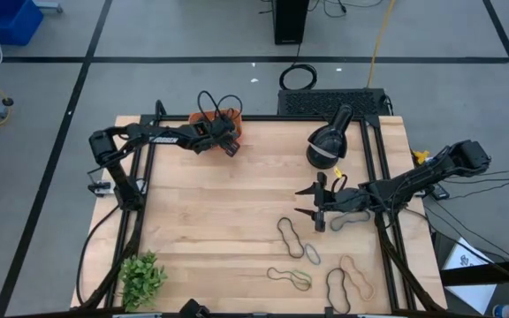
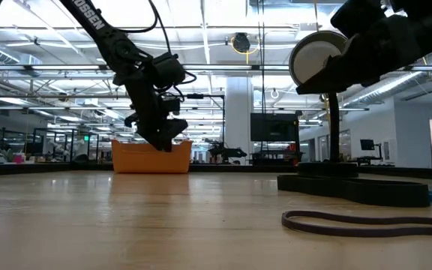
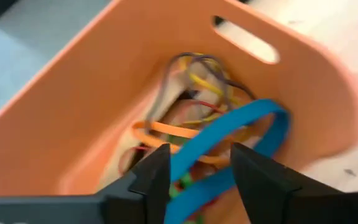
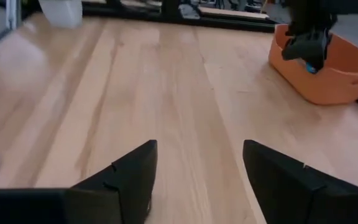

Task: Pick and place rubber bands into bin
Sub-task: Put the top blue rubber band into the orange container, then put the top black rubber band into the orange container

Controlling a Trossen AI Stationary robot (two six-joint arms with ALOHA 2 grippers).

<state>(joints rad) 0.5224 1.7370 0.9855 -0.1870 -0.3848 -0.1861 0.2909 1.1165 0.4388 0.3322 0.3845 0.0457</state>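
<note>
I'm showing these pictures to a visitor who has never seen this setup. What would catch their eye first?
Probably the orange bin at the table's far edge, with the left hand over it, fingers apart around a blue rubber band above a tangle of coloured bands. Next, the loose rubber bands scattered on the near right of the table, beside the open right hand.

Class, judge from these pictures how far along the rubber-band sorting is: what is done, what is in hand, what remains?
Done: several bands lie in the bin. In hand: the left gripper, open above it, has a blue band between its fingers. Left: loose bands on the table near the open right gripper.
</note>
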